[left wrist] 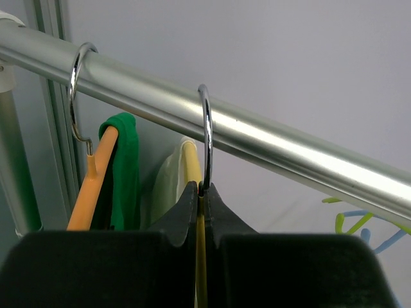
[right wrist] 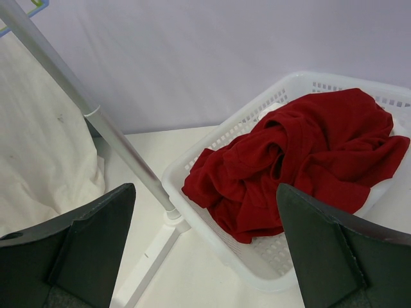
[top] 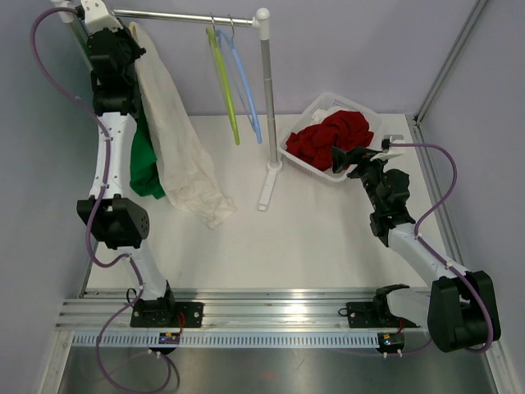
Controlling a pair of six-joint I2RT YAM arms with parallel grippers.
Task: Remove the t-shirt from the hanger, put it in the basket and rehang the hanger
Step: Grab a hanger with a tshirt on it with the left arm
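Left wrist: left hand (left wrist: 203, 187) clenched on the neck of the yellow plastic hanger (left wrist: 191, 160).
I see the cream t-shirt (top: 184, 156) draped on it; right hand (right wrist: 204, 192) released, empty.

We see the cream t-shirt (top: 182, 152), plain & wrinkled, hanging long off a yellow hanger (left wrist: 190, 160) at the left end of the rail (top: 176, 16), w/ its lower end bunched near the tabletop (top: 328, 238). The hanger's chrome hook (left wrist: 205, 125) sits upright over the rail. In the left wrist view, cream fabric shows just left of the hanger's neck.
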